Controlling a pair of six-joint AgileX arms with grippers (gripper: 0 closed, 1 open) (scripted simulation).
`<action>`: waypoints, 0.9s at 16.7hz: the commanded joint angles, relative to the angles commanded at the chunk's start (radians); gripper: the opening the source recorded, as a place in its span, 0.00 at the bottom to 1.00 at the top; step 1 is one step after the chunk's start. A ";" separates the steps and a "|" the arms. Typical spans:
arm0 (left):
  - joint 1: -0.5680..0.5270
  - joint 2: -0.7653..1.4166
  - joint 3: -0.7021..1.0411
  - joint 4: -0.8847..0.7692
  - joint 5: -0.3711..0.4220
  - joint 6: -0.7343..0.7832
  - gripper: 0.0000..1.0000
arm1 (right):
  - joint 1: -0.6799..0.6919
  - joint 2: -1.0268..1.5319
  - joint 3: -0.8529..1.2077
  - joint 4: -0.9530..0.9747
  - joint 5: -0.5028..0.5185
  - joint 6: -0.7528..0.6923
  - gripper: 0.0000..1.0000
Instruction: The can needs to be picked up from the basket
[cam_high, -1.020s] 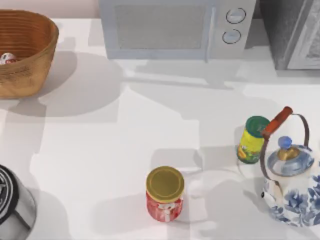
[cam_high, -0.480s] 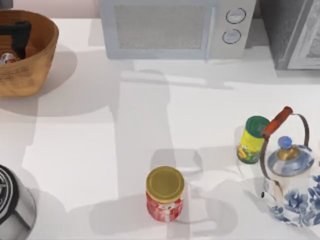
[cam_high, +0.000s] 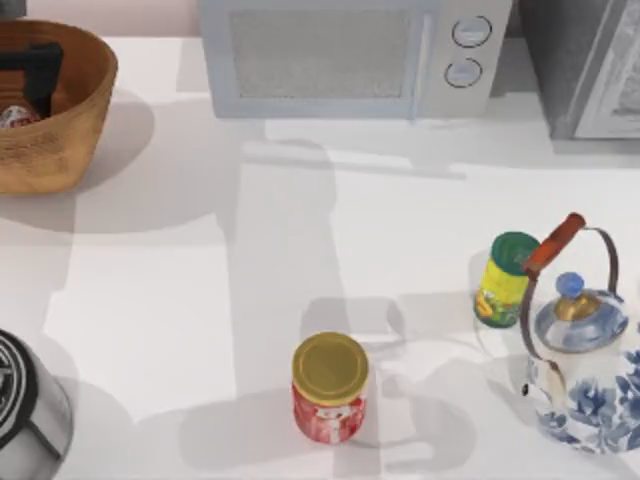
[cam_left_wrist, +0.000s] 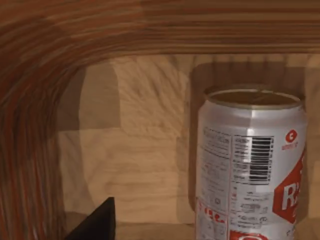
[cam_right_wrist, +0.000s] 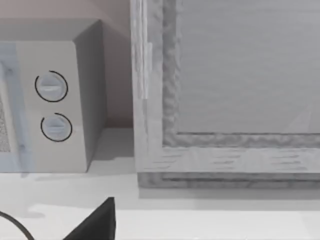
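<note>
The orange-brown wicker basket (cam_high: 70, 110) stands at the table's far left corner. Inside it the small can (cam_high: 14, 116) stands upright, with a dull gold top and a white-and-red label. My left gripper (cam_high: 38, 72) hangs inside the basket just behind the can, open and holding nothing. In the left wrist view the can (cam_left_wrist: 250, 165) stands close on the basket floor (cam_left_wrist: 145, 150). One dark fingertip (cam_left_wrist: 97, 222) shows well off to its side, not touching it. My right arm is parked; its fingertip (cam_right_wrist: 97, 222) shows facing the back of the table.
A microwave (cam_high: 350, 55) and a grey cabinet (cam_high: 585, 65) line the back edge. A red jar with a gold lid (cam_high: 330, 388) stands front centre. A yellow bottle with a green cap (cam_high: 505, 278) and a blue-and-white kettle (cam_high: 585, 360) are on the right. A metal pot (cam_high: 25, 410) is front left.
One second ago the basket held only the can. My left gripper has since come down into it behind the can and has barely moved in the last half second.
</note>
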 joint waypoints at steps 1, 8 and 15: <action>0.000 0.001 -0.014 0.015 0.000 -0.001 1.00 | 0.000 0.000 0.000 0.000 0.000 0.000 1.00; 0.004 -0.028 -0.197 0.162 0.000 0.007 1.00 | 0.000 0.000 0.000 0.000 0.000 0.000 1.00; 0.001 -0.035 -0.277 0.238 -0.002 -0.001 1.00 | 0.000 0.000 0.000 0.000 0.000 0.000 1.00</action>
